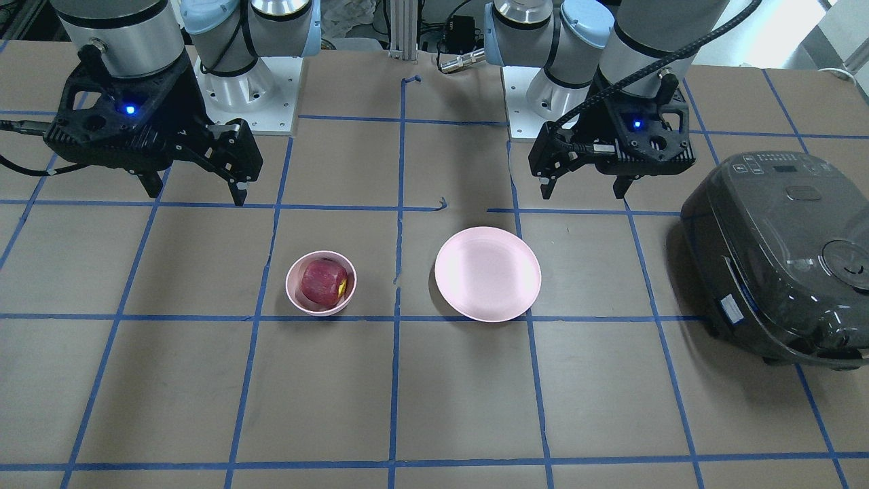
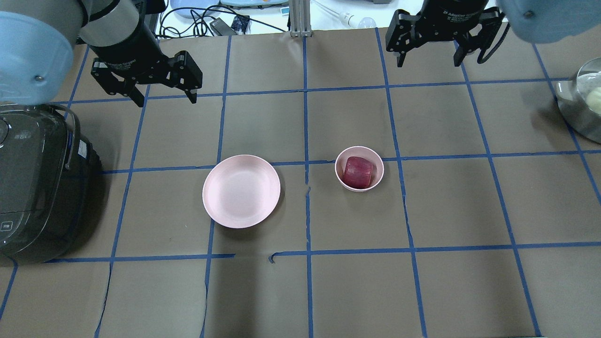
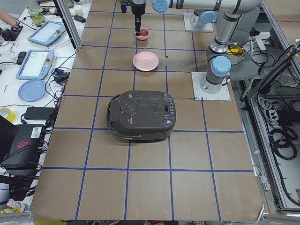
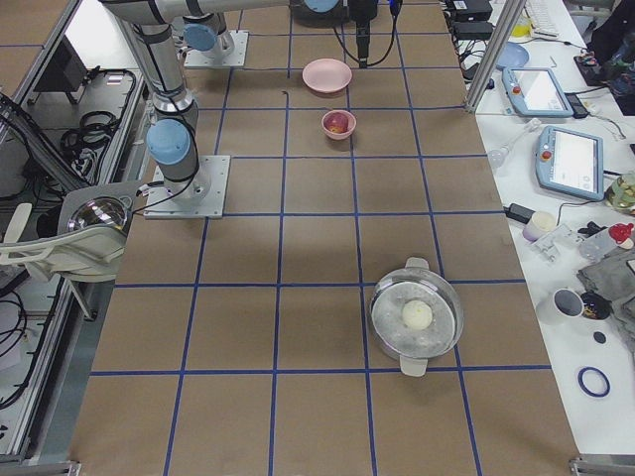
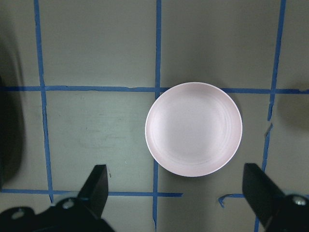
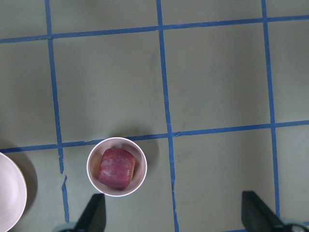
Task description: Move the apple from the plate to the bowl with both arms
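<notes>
The dark red apple (image 1: 324, 282) lies inside the small pink bowl (image 1: 292, 291), seen also in the overhead view as apple (image 2: 358, 172) in bowl (image 2: 339, 177). The flat pink plate (image 1: 487, 274) is bare beside it, and also shows in the overhead view (image 2: 241, 191). My left gripper (image 2: 166, 101) is open and empty, raised behind the plate, which its wrist view shows below it (image 5: 193, 129). My right gripper (image 2: 429, 63) is open and empty, raised well behind the bowl. Its wrist view shows the apple (image 6: 116, 167) in the bowl.
A dark rice cooker (image 2: 33, 188) stands on the robot's left end of the table, near the plate. A metal pot (image 2: 584, 103) with a pale round item inside sits at the right end. Blue tape lines grid the brown table.
</notes>
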Controlling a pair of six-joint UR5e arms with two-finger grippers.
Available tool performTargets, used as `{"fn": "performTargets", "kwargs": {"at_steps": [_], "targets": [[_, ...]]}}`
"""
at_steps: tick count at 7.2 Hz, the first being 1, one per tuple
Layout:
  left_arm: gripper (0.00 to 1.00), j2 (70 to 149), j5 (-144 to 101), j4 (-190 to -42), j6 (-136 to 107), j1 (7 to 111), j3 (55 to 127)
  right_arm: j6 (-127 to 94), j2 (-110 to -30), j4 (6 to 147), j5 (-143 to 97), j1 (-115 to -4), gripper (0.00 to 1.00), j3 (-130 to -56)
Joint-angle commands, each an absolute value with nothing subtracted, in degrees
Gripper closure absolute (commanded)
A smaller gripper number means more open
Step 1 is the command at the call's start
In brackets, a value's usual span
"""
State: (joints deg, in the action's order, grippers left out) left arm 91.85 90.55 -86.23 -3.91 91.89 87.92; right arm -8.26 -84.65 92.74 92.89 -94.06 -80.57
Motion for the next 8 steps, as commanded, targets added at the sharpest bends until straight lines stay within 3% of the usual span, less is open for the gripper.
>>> {"fn": "performTargets", "kwargs": {"at_steps": [1, 8], "targets": [[0.00, 91.8, 90.7, -86.2, -3.9, 91.8, 88.2, -8.3, -84.6, 92.7, 92.9, -94.0, 0.00, -80.6], [0.00, 92.5, 89.7, -86.0, -3.8, 91.9, 87.9, -8.3, -84.6, 92.7, 92.9, -94.1, 0.00, -80.6]]}}
